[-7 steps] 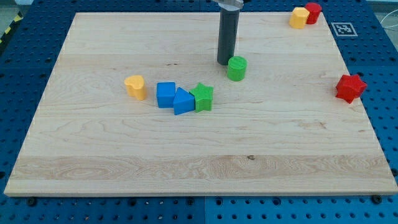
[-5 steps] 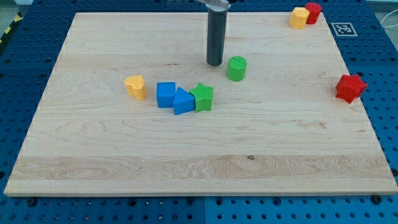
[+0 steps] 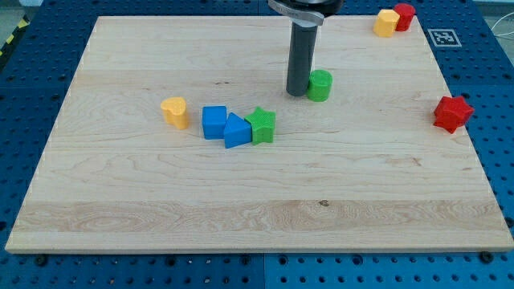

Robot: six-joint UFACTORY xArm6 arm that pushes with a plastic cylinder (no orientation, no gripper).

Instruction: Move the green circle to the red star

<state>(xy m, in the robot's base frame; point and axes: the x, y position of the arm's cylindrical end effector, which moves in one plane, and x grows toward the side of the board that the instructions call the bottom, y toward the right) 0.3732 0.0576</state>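
Observation:
The green circle (image 3: 320, 84) stands upright on the wooden board, a little right of centre toward the view's top. My tip (image 3: 298, 91) rests against its left side, touching it. The red star (image 3: 453, 113) lies near the board's right edge, well to the right of the green circle and slightly lower in the view.
A green star (image 3: 261, 125), a blue triangle-like block (image 3: 236, 131) and a blue cube (image 3: 214, 122) cluster left of centre. A yellow block (image 3: 174, 111) sits further left. A yellow block (image 3: 386, 22) and a red block (image 3: 405, 16) stand at the top right corner.
My tip moved left, away from the green circle, then came back right against its left side. The green circle has slid a little to the right and slightly up in the view.

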